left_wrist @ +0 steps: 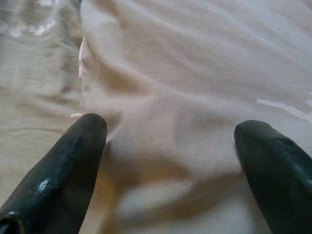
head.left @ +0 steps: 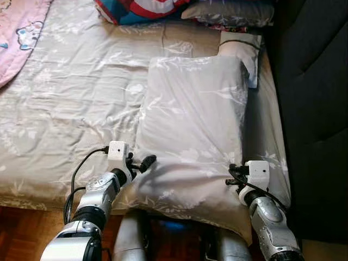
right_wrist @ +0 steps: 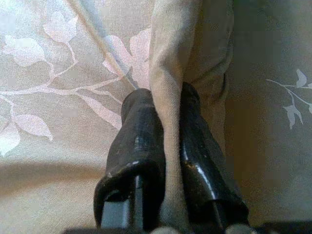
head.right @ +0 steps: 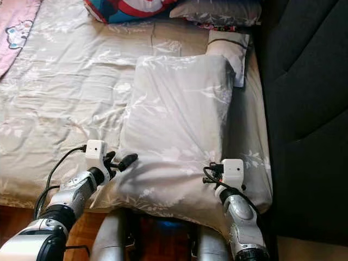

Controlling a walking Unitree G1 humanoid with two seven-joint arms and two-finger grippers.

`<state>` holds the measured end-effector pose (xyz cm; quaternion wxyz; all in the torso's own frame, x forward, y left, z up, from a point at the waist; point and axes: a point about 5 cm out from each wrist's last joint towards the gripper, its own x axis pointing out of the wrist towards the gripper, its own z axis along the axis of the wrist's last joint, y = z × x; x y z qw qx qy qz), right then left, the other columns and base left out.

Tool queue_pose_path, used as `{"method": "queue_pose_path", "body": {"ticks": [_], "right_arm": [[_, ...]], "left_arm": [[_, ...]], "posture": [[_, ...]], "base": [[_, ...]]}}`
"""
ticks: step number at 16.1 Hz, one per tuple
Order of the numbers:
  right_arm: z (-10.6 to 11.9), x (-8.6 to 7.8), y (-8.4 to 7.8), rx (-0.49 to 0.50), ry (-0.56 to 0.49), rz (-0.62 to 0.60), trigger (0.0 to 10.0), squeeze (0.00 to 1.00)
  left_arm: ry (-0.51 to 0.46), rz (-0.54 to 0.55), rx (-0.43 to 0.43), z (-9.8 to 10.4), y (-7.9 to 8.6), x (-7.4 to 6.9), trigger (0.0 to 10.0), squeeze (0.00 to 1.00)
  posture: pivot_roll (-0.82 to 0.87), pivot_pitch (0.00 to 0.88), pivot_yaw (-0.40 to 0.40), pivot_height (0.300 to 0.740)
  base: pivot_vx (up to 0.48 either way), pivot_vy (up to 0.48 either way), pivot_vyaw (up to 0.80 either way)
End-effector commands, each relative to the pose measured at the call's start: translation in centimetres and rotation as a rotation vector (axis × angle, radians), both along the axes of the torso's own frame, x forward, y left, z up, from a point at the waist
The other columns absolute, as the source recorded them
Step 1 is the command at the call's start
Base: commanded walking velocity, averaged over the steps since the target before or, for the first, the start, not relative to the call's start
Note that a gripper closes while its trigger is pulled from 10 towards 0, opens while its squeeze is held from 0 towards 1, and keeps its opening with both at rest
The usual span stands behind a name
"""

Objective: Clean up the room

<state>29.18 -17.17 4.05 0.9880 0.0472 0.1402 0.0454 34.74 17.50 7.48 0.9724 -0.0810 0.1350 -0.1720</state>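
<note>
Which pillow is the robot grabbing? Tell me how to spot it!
Look at the bed, near its right edge by the dark headboard. The big grey leafy pillow lies nearest the robot. Unlike the pillows farther away, the right gripper pinches its edge.

My left gripper (left_wrist: pixel 170 141) is spread wide over the pillow (left_wrist: pixel 195 73), one fingertip (left_wrist: pixel 87 131) seemingly touching its edge.
</note>
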Motion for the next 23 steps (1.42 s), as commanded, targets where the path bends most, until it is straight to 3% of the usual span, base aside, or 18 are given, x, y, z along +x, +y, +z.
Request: {"method": "queue_pose_path", "body": {"ticks": [1,8,9,16,23], "right_arm": [[-2.6,-2.0,-0.4,0.010,0.125,-0.011,10.0,0.00],[-2.5,-2.4,-0.5,0.005,0.130,0.000,10.0,0.00],[-2.5,-2.5,-0.6,0.005,0.128,0.001,10.0,0.00],[-1.4,-4.0,-0.5,0.021,0.105,0.025,10.0,0.00],[0.8,-5.5,0.2,0.042,0.076,0.051,10.0,0.00]], "left_arm": [[0.044,0.005,0.007,-1.0,0.5,-0.6,10.0,1.00],[0.105,-0.001,0.003,-2.4,0.9,-1.6,10.0,1.00],[0.113,-0.006,-0.002,-2.5,0.8,-1.7,10.0,0.00],[0.240,-0.067,0.013,-5.1,-0.6,-3.6,10.0,0.00],[0.335,-0.010,-0.034,-7.2,-2.5,-4.8,10.0,0.00]], "posture": [[-0.08,0.378,-0.028,0.648],[-0.10,0.388,-0.040,0.648],[-0.10,0.392,-0.042,0.648],[-0.14,0.462,-0.066,0.648],[-0.20,0.539,-0.102,0.648]], "base": [[0.000,0.000,0.00],[0.000,0.000,0.00],[0.000,0.000,0.00],[0.000,0.000,0.00],[0.000,0.000,0.00]]}}
